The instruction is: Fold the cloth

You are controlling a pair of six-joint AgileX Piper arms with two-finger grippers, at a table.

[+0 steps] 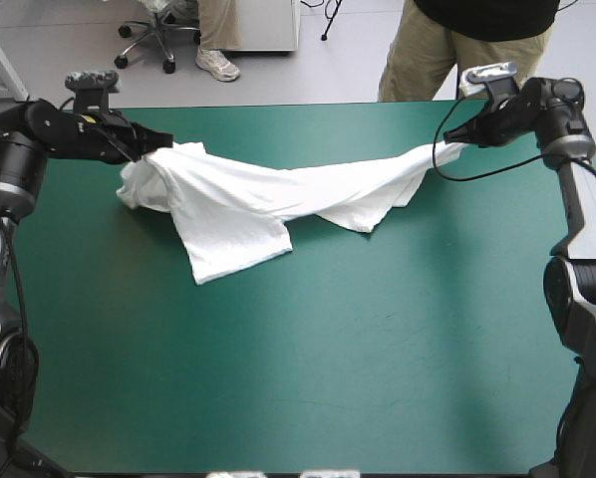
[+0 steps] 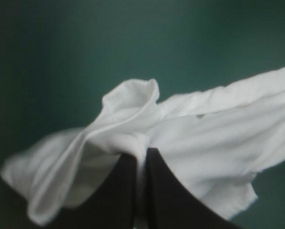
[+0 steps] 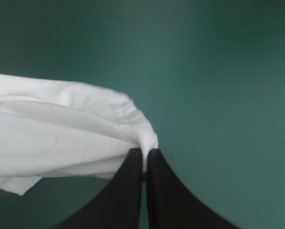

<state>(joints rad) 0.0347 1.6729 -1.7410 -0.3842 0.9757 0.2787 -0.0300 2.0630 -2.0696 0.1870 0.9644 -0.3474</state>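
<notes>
White and twisted, the T-shirt point(image 1: 243, 204) sagged over the far half of the table point(image 1: 328, 378) between the left gripper point(image 1: 161, 140) and the right gripper point(image 1: 455, 138), each pinched tight on a bunched edge; pulling apart evenly, I judged, would smooth it before laying it flat.
</notes>
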